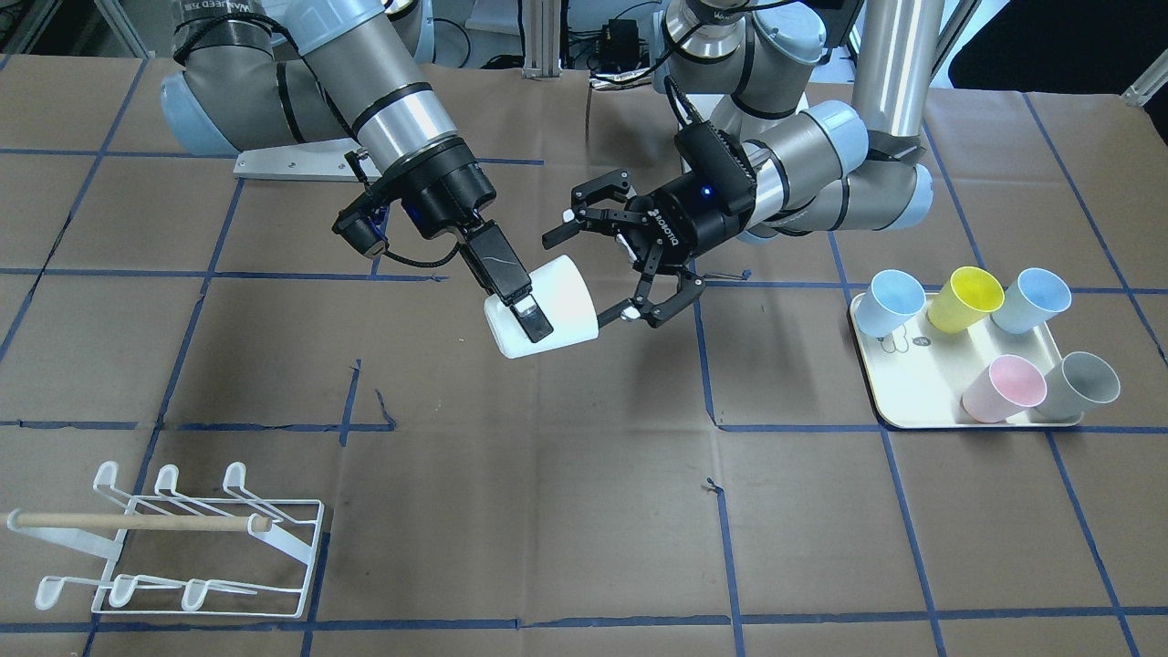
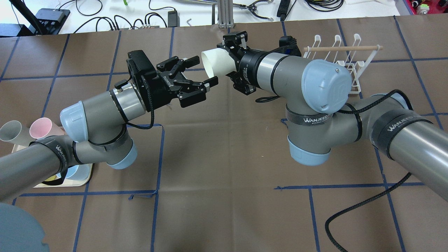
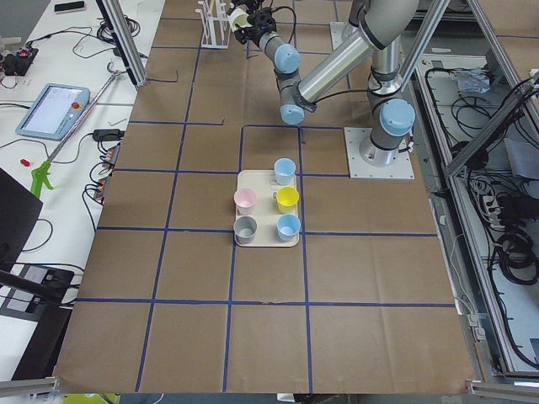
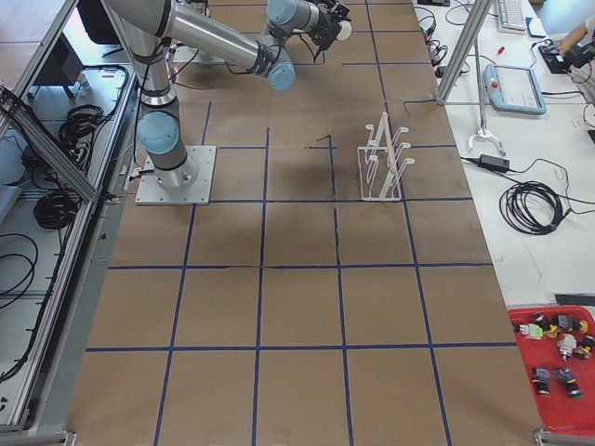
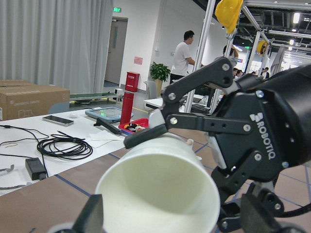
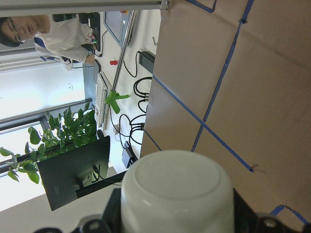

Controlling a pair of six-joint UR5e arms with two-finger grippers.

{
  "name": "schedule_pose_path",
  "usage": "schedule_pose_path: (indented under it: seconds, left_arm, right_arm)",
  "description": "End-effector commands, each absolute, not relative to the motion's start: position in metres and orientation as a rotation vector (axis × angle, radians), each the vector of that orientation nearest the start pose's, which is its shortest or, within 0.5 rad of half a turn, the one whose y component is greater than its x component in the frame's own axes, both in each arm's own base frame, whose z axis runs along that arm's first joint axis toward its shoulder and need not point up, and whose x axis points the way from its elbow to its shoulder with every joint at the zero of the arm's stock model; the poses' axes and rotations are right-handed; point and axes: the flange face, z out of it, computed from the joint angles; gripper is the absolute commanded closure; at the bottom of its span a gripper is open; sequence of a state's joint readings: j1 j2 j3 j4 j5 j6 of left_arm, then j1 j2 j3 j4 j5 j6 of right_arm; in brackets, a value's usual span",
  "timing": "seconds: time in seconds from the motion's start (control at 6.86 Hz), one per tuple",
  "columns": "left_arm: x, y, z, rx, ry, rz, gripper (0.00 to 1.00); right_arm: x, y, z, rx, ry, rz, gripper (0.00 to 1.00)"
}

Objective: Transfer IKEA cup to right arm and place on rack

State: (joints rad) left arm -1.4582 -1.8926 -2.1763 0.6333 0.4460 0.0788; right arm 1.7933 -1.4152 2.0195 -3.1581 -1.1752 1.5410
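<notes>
A white cup (image 1: 557,297) is held in the air over the table's middle, lying on its side. My right gripper (image 1: 537,318) is shut on the cup's wall near its base. It also shows in the overhead view (image 2: 225,61). The cup's mouth (image 2: 210,63) faces my left gripper (image 2: 203,71). That gripper is open, its two fingers spread beside the rim, apart from it. The left wrist view looks into the cup's mouth (image 5: 160,194). The right wrist view shows its base (image 6: 177,194). The white wire rack (image 1: 182,538) with its wooden bar stands empty at the right arm's end.
A cream tray (image 1: 912,401) at the left arm's end carries several cups: two blue, one yellow (image 1: 965,298), one pink, one grey. Brown paper with blue tape lines covers the table. The rack also shows in the overhead view (image 2: 344,61), behind the right arm's elbow.
</notes>
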Motion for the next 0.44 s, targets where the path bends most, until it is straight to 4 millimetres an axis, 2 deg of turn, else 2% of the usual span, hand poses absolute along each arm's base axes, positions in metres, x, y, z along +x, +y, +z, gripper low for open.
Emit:
schedule_pose_path:
  seconds: [0.0,0.15,0.29]
  left_arm:
    - [-0.105,-0.476,0.338,-0.725,-1.749,1.433,0.01]
    - [-0.1,-0.482,0.336,-0.705,-1.767,1.432,0.01]
    - [-0.093,-0.494,0.333,-0.634,-1.851,1.445,0.02]
  right_arm:
    - [0.273,-0.482,0.399,1.075,1.824,-0.462,0.79]
    - [0.254,-0.505,0.393,1.035,1.868,-0.54,0.79]
    - [0.229,-0.527,0.401,0.96,1.906,-0.663,0.82]
